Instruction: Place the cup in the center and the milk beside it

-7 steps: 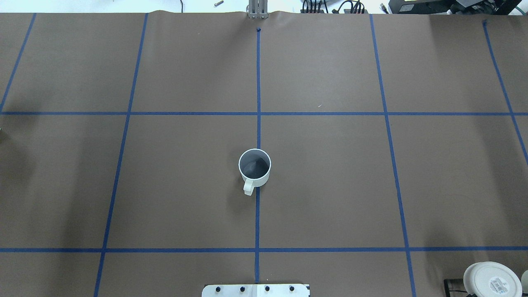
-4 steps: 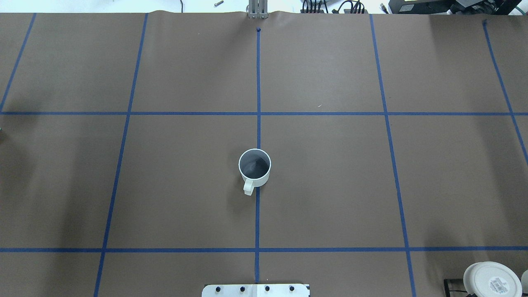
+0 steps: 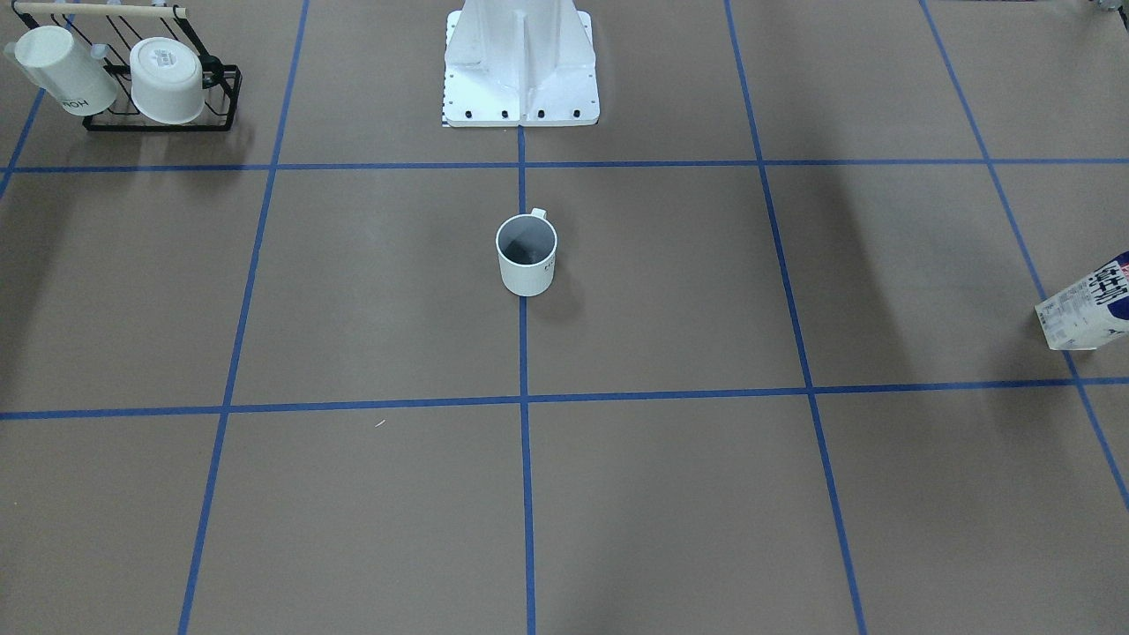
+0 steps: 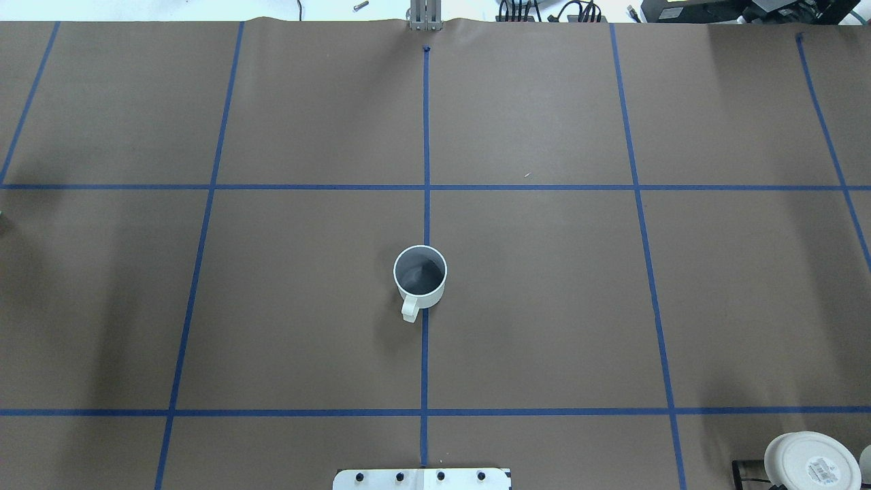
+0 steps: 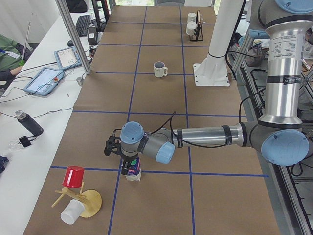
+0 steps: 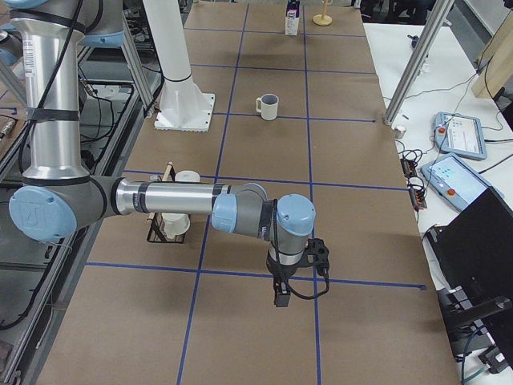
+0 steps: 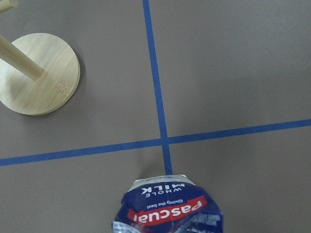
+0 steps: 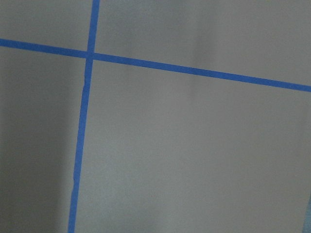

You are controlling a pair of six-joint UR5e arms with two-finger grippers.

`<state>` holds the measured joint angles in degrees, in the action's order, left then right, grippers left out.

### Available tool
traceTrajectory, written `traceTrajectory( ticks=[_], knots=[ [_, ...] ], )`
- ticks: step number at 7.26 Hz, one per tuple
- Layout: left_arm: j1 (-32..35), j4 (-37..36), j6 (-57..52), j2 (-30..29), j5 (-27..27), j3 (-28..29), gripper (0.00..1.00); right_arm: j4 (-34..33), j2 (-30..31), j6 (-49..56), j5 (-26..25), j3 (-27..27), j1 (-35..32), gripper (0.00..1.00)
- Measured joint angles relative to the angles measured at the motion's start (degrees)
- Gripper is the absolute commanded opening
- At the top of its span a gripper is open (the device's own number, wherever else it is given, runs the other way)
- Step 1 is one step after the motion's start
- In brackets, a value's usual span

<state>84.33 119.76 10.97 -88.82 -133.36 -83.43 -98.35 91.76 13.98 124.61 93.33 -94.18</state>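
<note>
The cup (image 4: 420,272), a white mug with a dark grey inside, stands upright on the centre tape line, handle toward the robot's base; it also shows in the front view (image 3: 527,256). The milk (image 5: 133,170), a blue-and-white carton, stands near the table's left end on a tape line. It fills the bottom of the left wrist view (image 7: 167,206) and shows at the front view's right edge (image 3: 1089,304). My left gripper (image 5: 130,160) is down over the carton; I cannot tell if it grips. My right gripper (image 6: 282,295) hangs over bare paper; its state is unclear.
A black rack (image 3: 132,84) with two white mugs stands near the robot's right, by the white base (image 3: 520,70). A wooden mug tree (image 5: 80,198) with a red cup stands at the left end; its base (image 7: 36,73) is near the carton.
</note>
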Motion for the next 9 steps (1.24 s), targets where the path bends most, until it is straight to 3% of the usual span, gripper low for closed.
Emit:
traceTrajectory(
  ticks=[1,2,4,5,6,9],
  knots=[
    [-0.35,1.00,0.21,-0.09,0.30,0.90,0.83,0.00,0.00,0.00,-0.04,-0.09,0.05,1.00],
    [-0.51,1.60,0.31,0.06,0.41,1.28,0.61,0.00,0.00,0.01,-0.06,-0.16,0.13,1.00],
    [-0.75,2.75,0.36,0.48,0.46,1.46,0.29,0.05,0.00,0.07,-0.09,-0.23,0.19,1.00],
    [-0.91,3.07,0.37,0.55,0.39,1.48,0.08,0.08,0.00,0.08,-0.13,-0.24,0.22,1.00],
    [-1.01,3.22,0.35,0.60,0.30,1.48,0.00,0.08,0.00,0.08,-0.15,-0.27,0.21,1.00],
    [-1.10,4.55,0.59,0.68,-0.62,0.75,0.00,0.05,0.00,0.08,-0.14,-0.39,0.22,1.00]
  ],
)
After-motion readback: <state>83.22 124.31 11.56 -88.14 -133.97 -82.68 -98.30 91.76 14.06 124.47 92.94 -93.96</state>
